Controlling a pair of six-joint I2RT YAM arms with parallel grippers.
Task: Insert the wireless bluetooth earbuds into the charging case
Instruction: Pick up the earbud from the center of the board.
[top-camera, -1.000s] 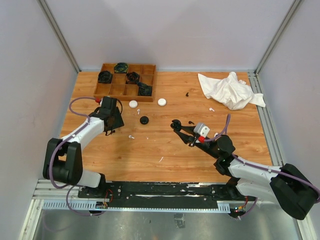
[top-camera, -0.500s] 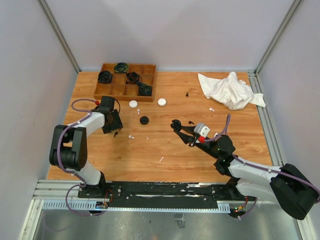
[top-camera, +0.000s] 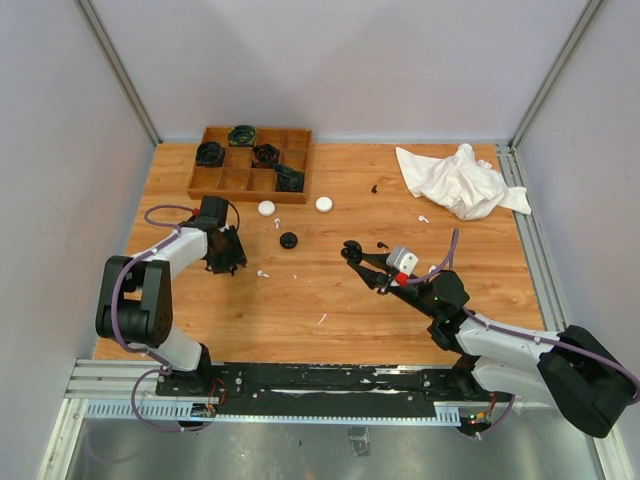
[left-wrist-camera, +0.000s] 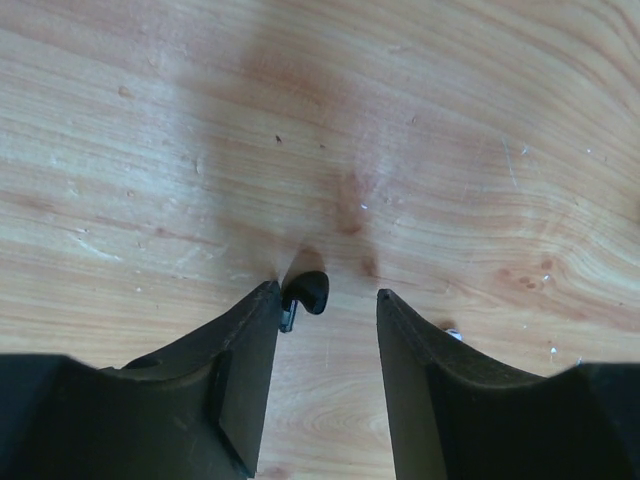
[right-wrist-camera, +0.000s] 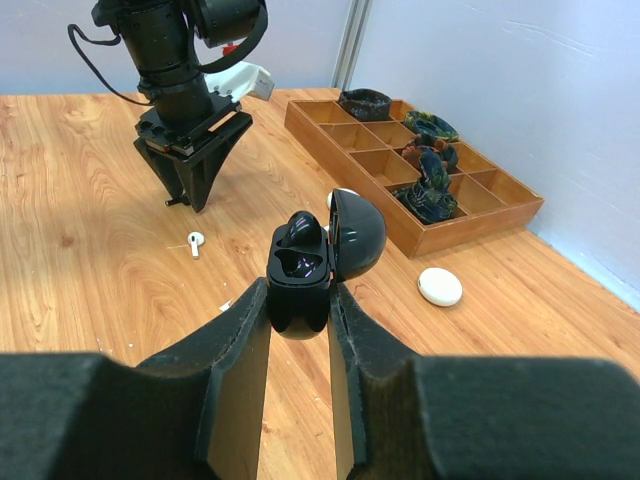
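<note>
Nearest to us, our right gripper (right-wrist-camera: 300, 300) is clamping the black charging case (right-wrist-camera: 310, 265) between its jaws. It is holding the case above the table (right-wrist-camera: 80, 290) with the lid hinged open. We are gripping only the lower body, so a push from above could tilt the case or slide it down through the fingers. The wells are dark, and we cannot tell whether a bud is already sitting in one.

Just beyond the case, a white earbud (right-wrist-camera: 195, 241) is lying loose on the wood, where a sweeping arm could knock it away.

Farther out, our left gripper (left-wrist-camera: 325, 300) is pressing its tips to the table with the jaws standing apart. The black earbud (left-wrist-camera: 308, 292) is lying between them, off-centre and right against one finger, and is not yet clamped. Here we are seeing the main risk. When the jaws come together, the rounded bud could roll or squirt out forward. We could also pinch only the thin stem, so that the bud twists and hangs at an angle unfit for its well. Fingertips dragging on the wood could flick it too.

Farthest off, a white puck (right-wrist-camera: 440, 286) and the wooden tray (right-wrist-camera: 470, 215) are standing well clear of both grippers.
</note>
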